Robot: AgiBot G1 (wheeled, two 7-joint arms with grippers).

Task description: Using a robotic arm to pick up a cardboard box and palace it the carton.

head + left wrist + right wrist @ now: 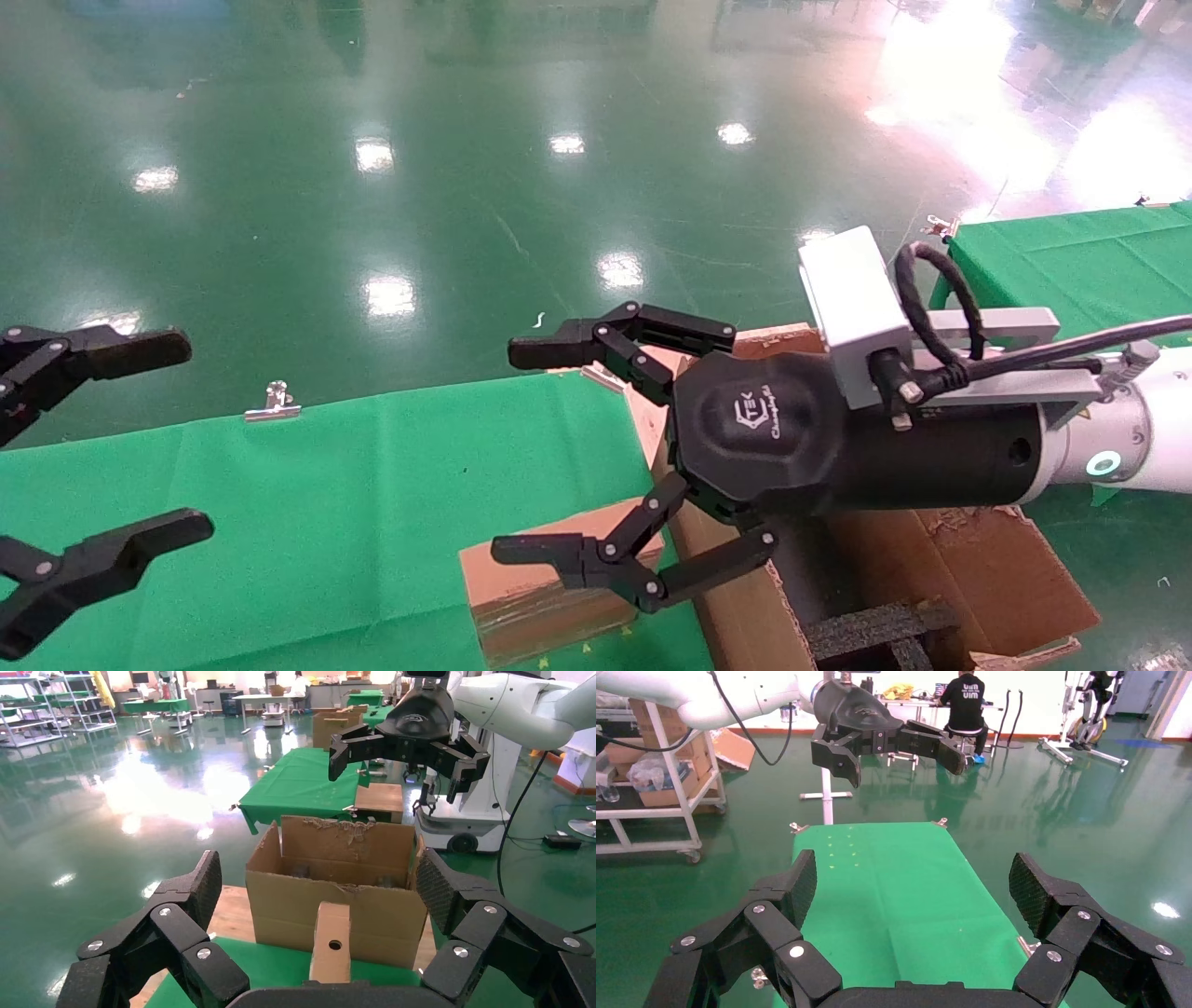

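The small cardboard box (545,587) lies on the green table (326,503), close to the big carton (745,620) with torn flaps and black foam (875,629) inside. My right gripper (521,452) is open and empty, hovering above the box and the carton's near edge, its fingers pointing left. My left gripper (177,438) is open and empty at the table's left side. In the left wrist view the box (332,948) shows a round hole and stands before the carton (281,903), between that gripper's open fingers (204,881). The box is out of the right wrist view.
A metal clip (273,403) holds the cloth at the table's far edge. A second green table (1071,252) stands at the back right. Shiny green floor lies beyond. A cart with shelves (645,776) and a seated person (965,699) are far off.
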